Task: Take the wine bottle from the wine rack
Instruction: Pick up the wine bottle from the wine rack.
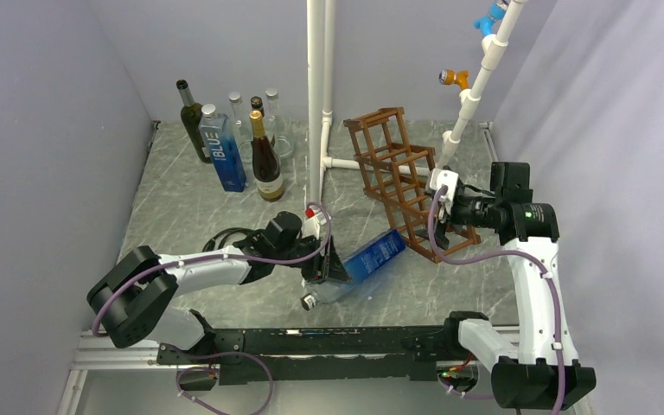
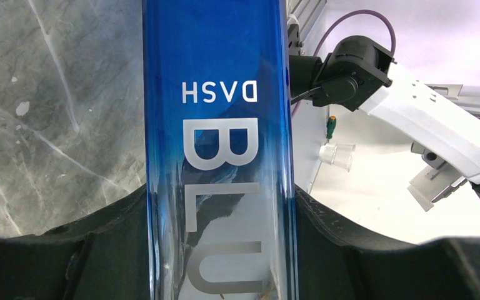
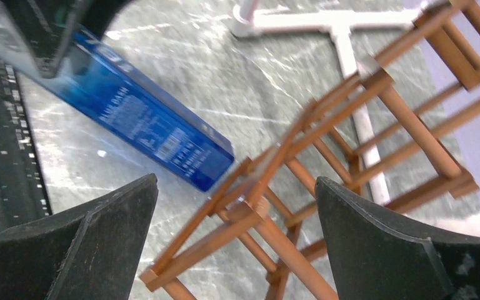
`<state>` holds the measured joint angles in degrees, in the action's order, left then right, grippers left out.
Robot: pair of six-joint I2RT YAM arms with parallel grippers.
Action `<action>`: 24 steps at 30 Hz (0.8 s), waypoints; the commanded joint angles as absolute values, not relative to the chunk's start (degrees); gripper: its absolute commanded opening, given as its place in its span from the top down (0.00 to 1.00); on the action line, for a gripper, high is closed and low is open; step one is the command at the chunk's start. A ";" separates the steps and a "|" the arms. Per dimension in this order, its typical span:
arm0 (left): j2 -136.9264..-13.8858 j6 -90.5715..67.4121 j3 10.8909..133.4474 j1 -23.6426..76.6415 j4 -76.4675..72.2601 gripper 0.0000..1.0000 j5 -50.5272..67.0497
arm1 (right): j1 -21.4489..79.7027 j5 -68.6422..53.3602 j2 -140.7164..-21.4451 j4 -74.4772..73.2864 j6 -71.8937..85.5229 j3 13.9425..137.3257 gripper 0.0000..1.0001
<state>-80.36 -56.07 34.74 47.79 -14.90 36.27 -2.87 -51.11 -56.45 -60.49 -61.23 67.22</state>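
Marbled table [image 1: 181,216], one wine rack [image 1: 400,183], one gripped bottle [image 1: 373,257]

White links [image 1: 536,294], black joints [image 1: 138,298], purple cables [image 1: 225,258]; left tool [image 1: 327,264] and right tool [image 3: 236,181] are black.

A lab test cell: plain grey walls [image 1: 52,130] box in a marbled table [image 1: 181,216] and white piping [image 1: 316,104].

Glossy, see-through blue on the wine bottle [image 1: 372,259]; matt brown wood on the wine rack [image 3: 250,209]; smooth grey marbled surface [image 1: 190,199].
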 commanded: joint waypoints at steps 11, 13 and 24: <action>-73.27 -52.45 40.04 46.84 -16.86 1.00 41.06 | 11.32 -61.64 -60.15 -68.12 -77.01 64.04 0.01; -73.14 -53.17 40.44 46.27 -15.12 1.00 41.89 | 13.89 -62.16 -62.39 -69.37 -82.83 64.64 0.01; -72.15 -55.59 41.15 44.53 -11.61 1.00 45.26 | 30.75 -49.76 -72.03 -53.53 -78.59 62.82 0.00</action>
<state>-76.44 -55.00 36.14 45.04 -2.79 38.79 27.31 -54.24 -70.85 -61.87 -79.61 63.96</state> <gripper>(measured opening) 0.650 0.992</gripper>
